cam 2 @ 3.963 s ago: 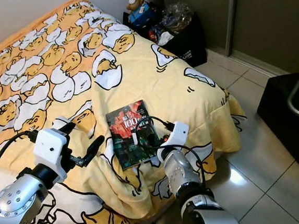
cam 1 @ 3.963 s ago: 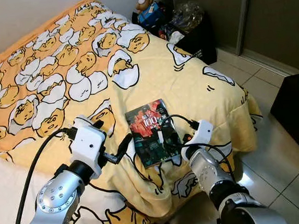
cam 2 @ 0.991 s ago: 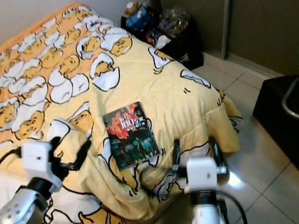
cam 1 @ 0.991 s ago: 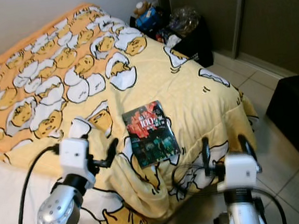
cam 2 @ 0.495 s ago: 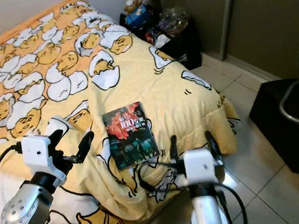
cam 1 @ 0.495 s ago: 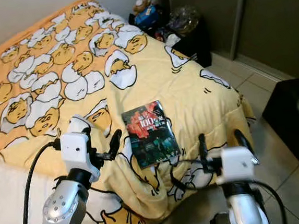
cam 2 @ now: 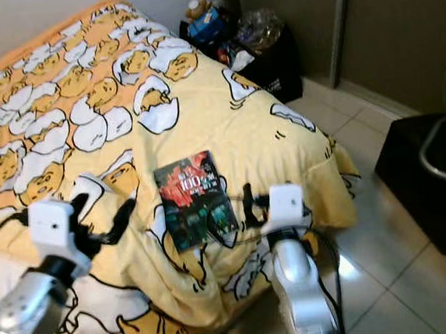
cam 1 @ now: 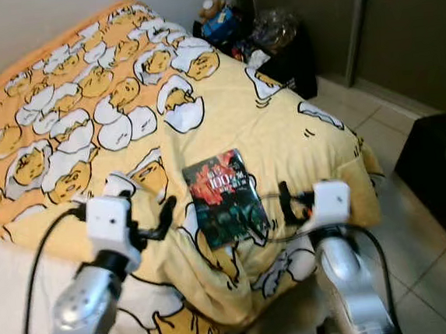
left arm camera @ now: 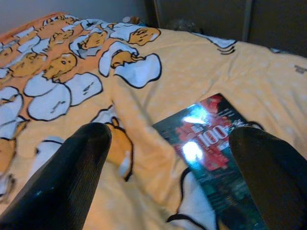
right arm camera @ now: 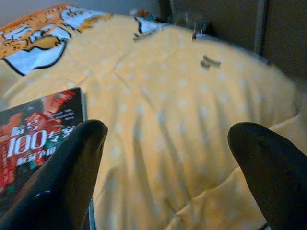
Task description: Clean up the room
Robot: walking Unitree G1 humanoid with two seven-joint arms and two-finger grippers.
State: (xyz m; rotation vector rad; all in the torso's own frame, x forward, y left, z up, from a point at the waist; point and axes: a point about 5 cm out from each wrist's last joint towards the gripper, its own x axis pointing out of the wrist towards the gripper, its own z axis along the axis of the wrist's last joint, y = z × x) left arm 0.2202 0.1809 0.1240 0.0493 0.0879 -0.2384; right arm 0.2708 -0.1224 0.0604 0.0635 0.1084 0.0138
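Observation:
A dark book (cam 1: 224, 198) with a red cover and "100" on it lies flat on the yellow egg-print blanket (cam 1: 225, 104), near the bed's lower corner. My left gripper (cam 1: 146, 202) hovers just left of the book, open and empty. Through the left wrist view, the book (left arm camera: 216, 153) lies ahead between the wide-spread fingers (left arm camera: 81, 163). My right gripper (cam 1: 296, 198) sits close to the book's right edge, open, with nothing held. In the right wrist view the book (right arm camera: 38, 139) lies to one side of the fingers (right arm camera: 259, 153).
A black bag (cam 1: 287, 48) stuffed with things and toys (cam 1: 218, 19) stands at the bed's far corner. A dark cabinet (cam 1: 442, 171) is on the right, on the tiled floor (cam 1: 420, 275). Dark closet doors (cam 1: 405, 18) run along the back.
My right gripper, on the book's lower corner four seconds ago, pulled back to the right and has now come up beside the book's right edge. The left gripper barely moved.

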